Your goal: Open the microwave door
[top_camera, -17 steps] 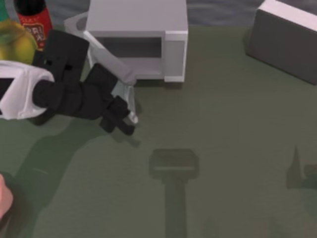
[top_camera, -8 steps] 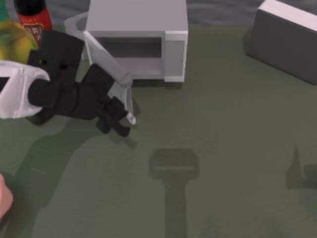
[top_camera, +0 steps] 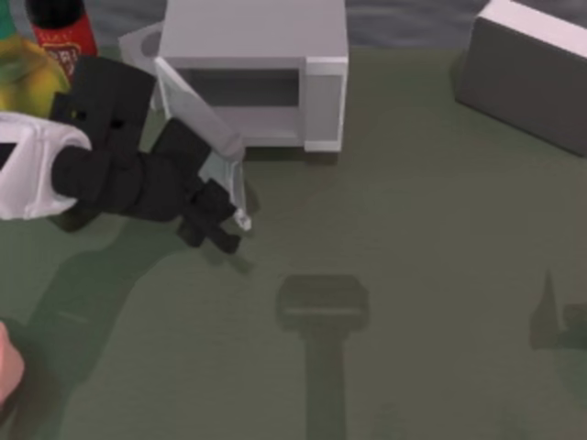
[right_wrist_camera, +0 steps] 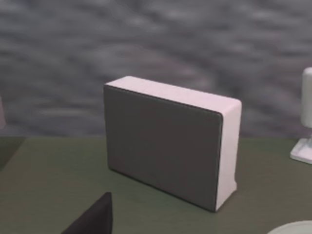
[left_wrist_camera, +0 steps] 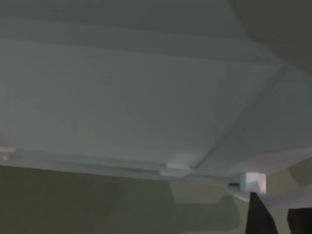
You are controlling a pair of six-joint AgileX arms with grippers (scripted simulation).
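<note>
One small light-grey boxy microwave (top_camera: 253,64) at the far edge of the olive-green table (top_camera: 413,275), left of centre in the top view. Its one silver-framed microwave door with translucent grey window (top_camera: 204,128) is swung wide open, hinged at the microwave's left front corner, free edge angled out toward the near side. Cavity exposed, nothing seen inside. Narrow plain grey control panel (top_camera: 326,101) on the front's right side.

One left gripper, black, two-fingered (top_camera: 223,223), at the door's free outer edge, fingers close together on the door's thin edge strip; in the left wrist view the door panel (left_wrist_camera: 126,97) fills most of the picture and one dark fingertip (left_wrist_camera: 261,217) sits just below the door's small white corner block (left_wrist_camera: 254,182). Left arm black with white shell, reaching in from the table's left side.

Right arm not seen in the top view; only a dark sliver shows in the right wrist view, so can't tell its fingers.

One larger grey-and-white flat box (top_camera: 532,69) stands upright at the far right, well apart from the microwave. One red-labelled dark bottle (top_camera: 62,32) and one yellow-green rounded object (top_camera: 27,73) at the far left corner, beside the left arm. One white object (right_wrist_camera: 304,117) at the right wrist view's edge, unclear what.
</note>
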